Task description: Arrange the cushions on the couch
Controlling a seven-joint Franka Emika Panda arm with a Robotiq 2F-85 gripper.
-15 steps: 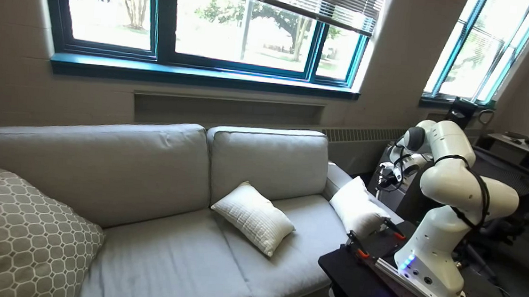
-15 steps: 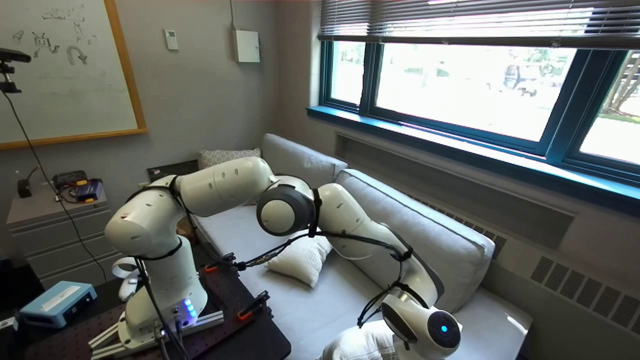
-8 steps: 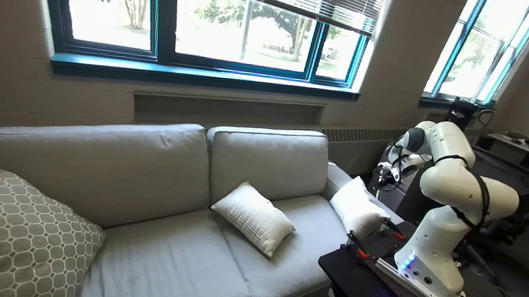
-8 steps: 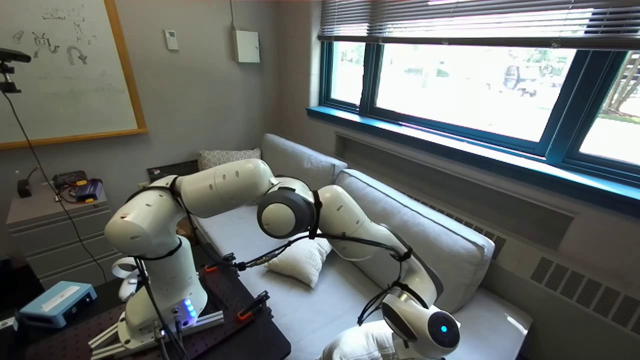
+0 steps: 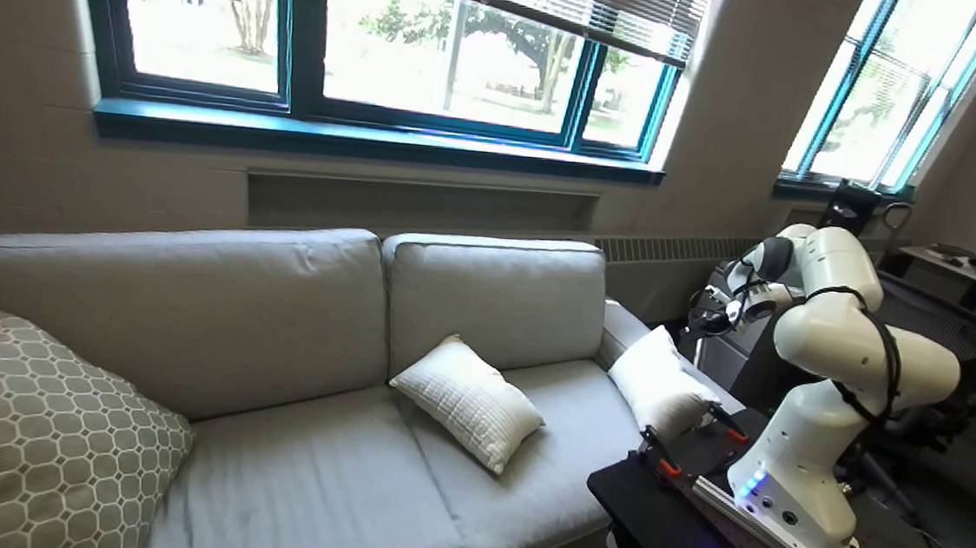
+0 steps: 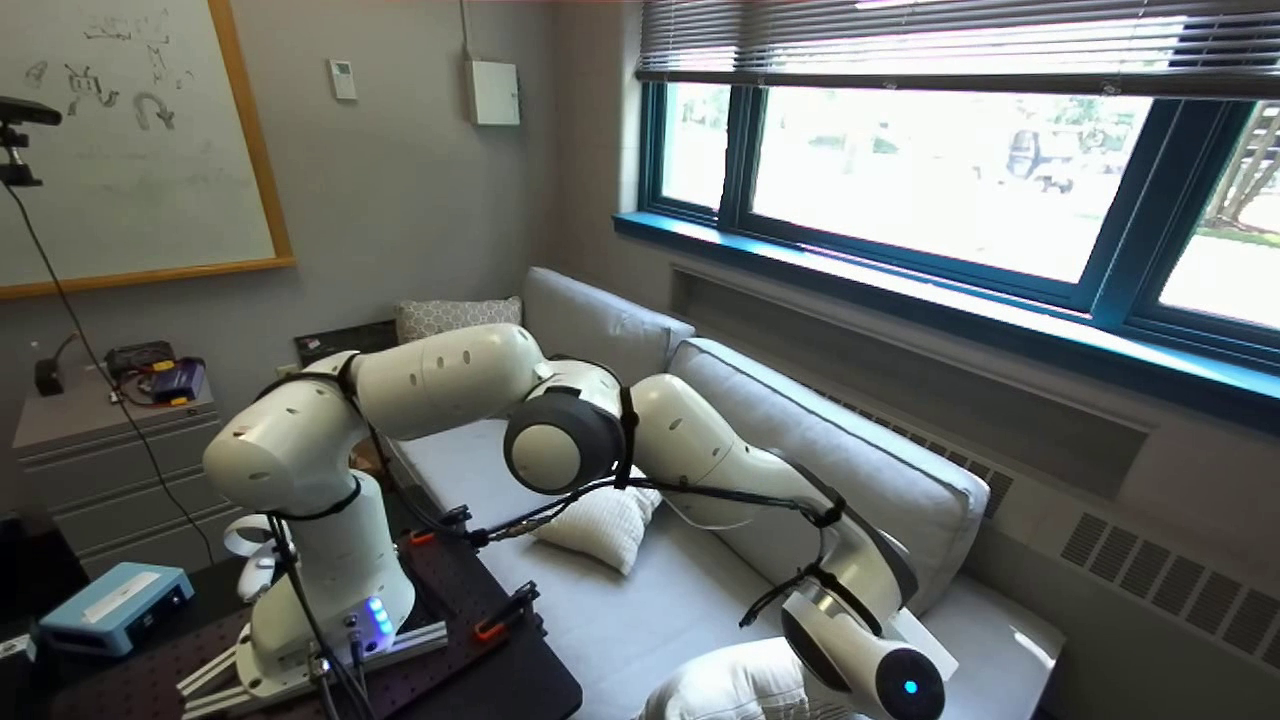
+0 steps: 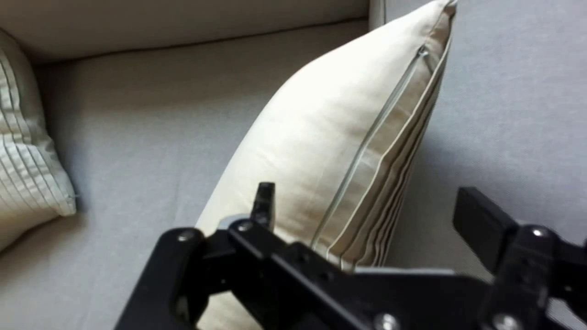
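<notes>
Two small white cushions lie on the light grey couch (image 5: 289, 476). The near-middle cushion (image 5: 469, 401) lies across the seam of the seat; it also shows in an exterior view (image 6: 600, 522) and at the left edge of the wrist view (image 7: 27, 169). The arm-side cushion (image 5: 660, 383) leans by the padded arm; an exterior view (image 6: 730, 685) shows it partly behind the wrist. In the wrist view this cushion (image 7: 312, 123) stands on edge, its zipper edge between the fingers. My gripper (image 7: 366, 195) is open above it, with no clear contact. The gripper (image 5: 705, 317) is small in an exterior view.
A larger lattice-patterned pillow (image 5: 48, 440) sits at the couch's far end. The dark robot table (image 5: 651, 522) with clamps (image 5: 661, 453) borders the seat. The couch arm (image 5: 623, 328) and back cushion (image 5: 498, 305) stand close to the arm-side cushion. Cables hang along my arm.
My wrist has turned and shifted slightly, outward and toward the bottom right in an exterior view, and my elbow has dipped a little. The cushions have not moved.
</notes>
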